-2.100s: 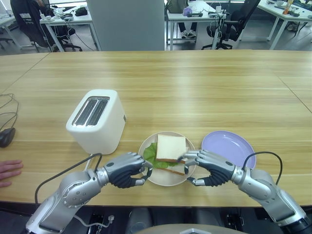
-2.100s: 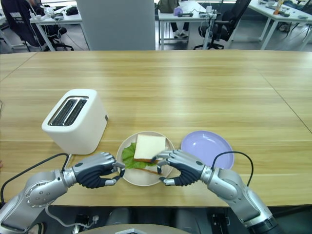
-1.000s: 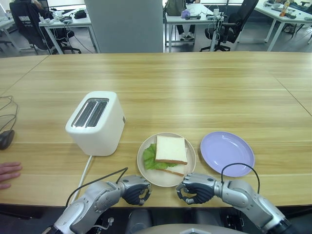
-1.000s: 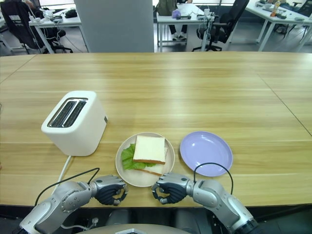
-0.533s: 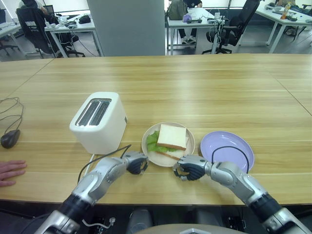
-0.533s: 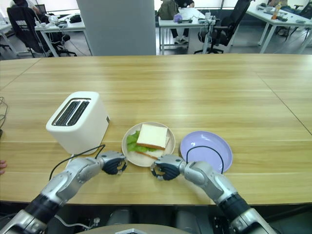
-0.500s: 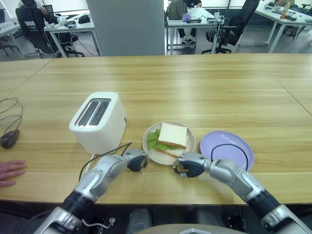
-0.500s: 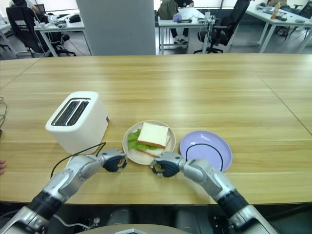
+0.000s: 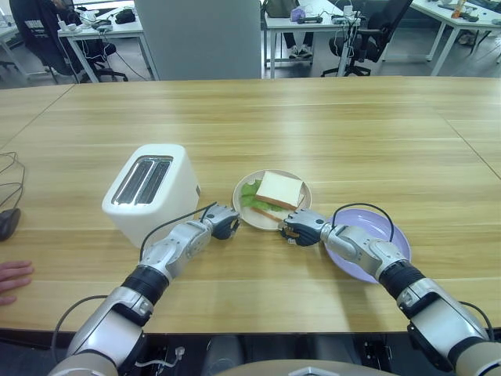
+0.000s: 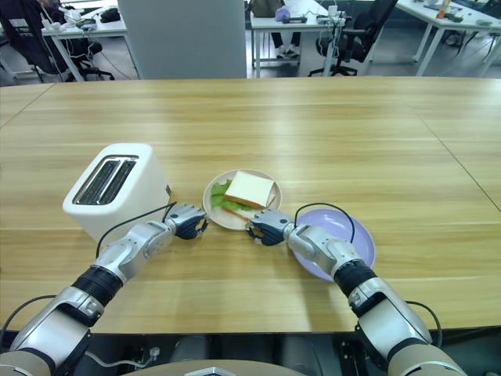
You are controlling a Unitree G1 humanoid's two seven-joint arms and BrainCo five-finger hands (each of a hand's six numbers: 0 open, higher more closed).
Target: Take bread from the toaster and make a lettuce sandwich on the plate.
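On the plate (image 9: 249, 218), the sandwich (image 9: 279, 190) looks soft and light, best pinched gently at its bread edges; left hand (image 9: 222, 222) and right hand (image 9: 301, 228) flank it, curled and empty.

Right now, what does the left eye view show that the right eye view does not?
Left eye view: a dark mouse at the table's left edge. Right eye view: nothing of its own. Both: the toaster, the purple plate, the sandwich on the beige plate, with the left hand and right hand curled beside that plate.
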